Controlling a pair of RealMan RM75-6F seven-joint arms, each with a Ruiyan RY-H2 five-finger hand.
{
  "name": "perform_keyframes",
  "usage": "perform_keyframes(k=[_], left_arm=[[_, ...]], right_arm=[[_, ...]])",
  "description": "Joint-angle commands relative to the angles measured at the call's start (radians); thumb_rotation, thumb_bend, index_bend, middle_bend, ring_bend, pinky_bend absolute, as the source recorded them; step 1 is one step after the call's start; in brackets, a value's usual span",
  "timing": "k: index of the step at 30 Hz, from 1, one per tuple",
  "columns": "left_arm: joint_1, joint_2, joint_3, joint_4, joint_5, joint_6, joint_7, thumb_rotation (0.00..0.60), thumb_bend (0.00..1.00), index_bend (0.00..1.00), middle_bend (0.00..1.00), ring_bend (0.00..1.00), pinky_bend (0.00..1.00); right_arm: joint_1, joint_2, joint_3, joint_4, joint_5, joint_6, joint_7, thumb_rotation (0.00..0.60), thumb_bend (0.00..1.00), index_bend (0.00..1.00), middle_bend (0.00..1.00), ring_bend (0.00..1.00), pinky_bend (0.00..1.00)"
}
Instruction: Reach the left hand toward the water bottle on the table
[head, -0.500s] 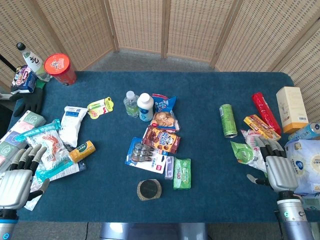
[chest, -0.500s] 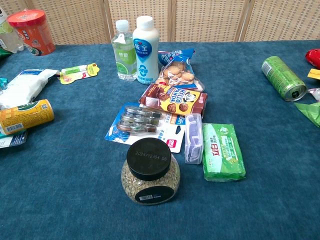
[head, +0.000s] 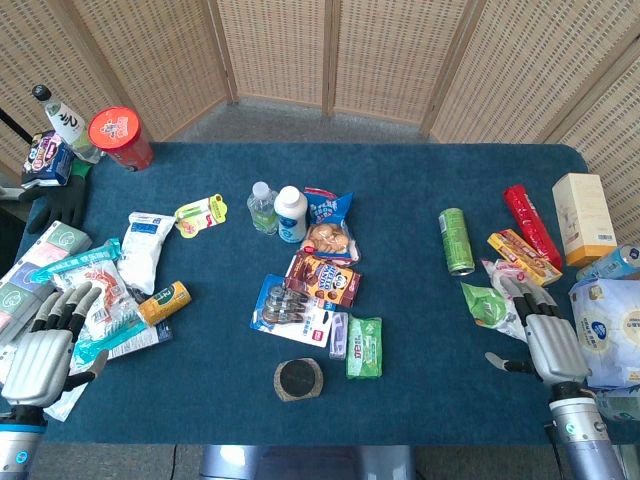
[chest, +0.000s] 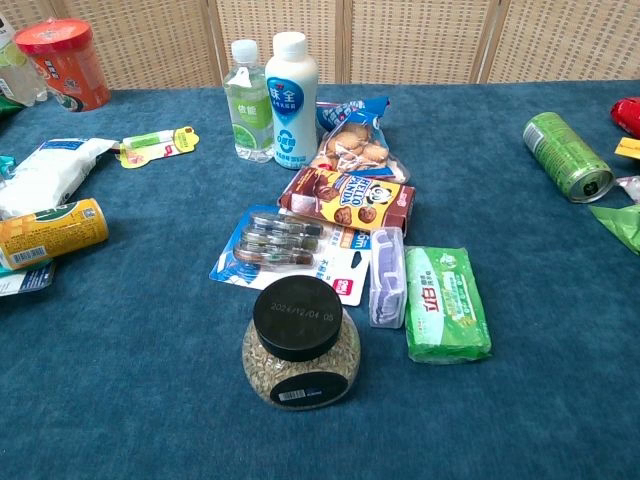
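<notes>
The water bottle (head: 262, 207) is small and clear with a green label and white cap; it stands upright mid-table beside a white milk bottle (head: 291, 213), and shows in the chest view as the water bottle (chest: 247, 101) at the top. My left hand (head: 45, 344) is open, palm down, over snack packets at the table's near left corner, far from the bottle. My right hand (head: 543, 333) is open near the right edge, beside a green pouch (head: 483, 304). Neither hand shows in the chest view.
Between my left hand and the bottle lie a yellow can (head: 163, 302), a white packet (head: 146, 248) and a yellow tag (head: 201, 213). Snack bags (head: 326, 278), a correction tape pack (head: 292, 310) and a black-lidded jar (head: 298, 379) fill the middle. A green can (head: 456, 240) lies right.
My left hand has moved a little forward and to the right over the snack packets. My right hand has barely moved. Nothing on the table has moved.
</notes>
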Motion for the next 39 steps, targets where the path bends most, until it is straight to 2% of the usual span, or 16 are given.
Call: perform_keyframes(k=[1, 7, 14, 19, 29, 39], left_arm=[[-0.057, 0.026, -0.05, 0.003, -0.082, -0.1, -0.141, 0.6, 0.4, 0.0, 0.0, 0.0, 0.0], [-0.179, 0.053, -0.152, 0.074, -0.257, -0.314, -0.35, 0.6, 0.4, 0.0, 0.0, 0.0, 0.0], [-0.299, -0.014, -0.239, 0.224, -0.346, -0.516, -0.565, 0.6, 0.4, 0.0, 0.0, 0.0, 0.0], [-0.384, -0.089, -0.276, 0.359, -0.391, -0.622, -0.623, 0.6, 0.4, 0.0, 0.0, 0.0, 0.0], [-0.532, -0.335, -0.355, 0.644, -0.409, -0.725, -0.755, 0.6, 0.4, 0.0, 0.0, 0.0, 0.0], [-0.662, -0.523, -0.418, 0.914, -0.327, -0.832, -0.957, 0.6, 0.4, 0.0, 0.0, 0.0, 0.0]], right_arm=[[-0.003, 0.002, -0.006, -0.004, -0.007, -0.007, 0.016, 0.6, 0.09, 0.0, 0.04, 0.0, 0.0], [-0.004, 0.001, -0.01, -0.01, -0.011, -0.008, 0.01, 0.6, 0.09, 0.0, 0.04, 0.0, 0.0], [-0.015, 0.006, -0.021, -0.03, -0.009, -0.005, 0.006, 0.6, 0.09, 0.0, 0.03, 0.0, 0.0], [-0.024, 0.014, -0.023, -0.034, 0.002, 0.001, 0.01, 0.6, 0.09, 0.0, 0.02, 0.0, 0.0], [-0.049, 0.046, -0.024, -0.047, 0.016, 0.02, 0.038, 0.6, 0.09, 0.0, 0.01, 0.0, 0.0], [-0.077, 0.074, -0.022, -0.055, 0.007, 0.05, 0.077, 0.6, 0.09, 0.0, 0.01, 0.0, 0.0]])
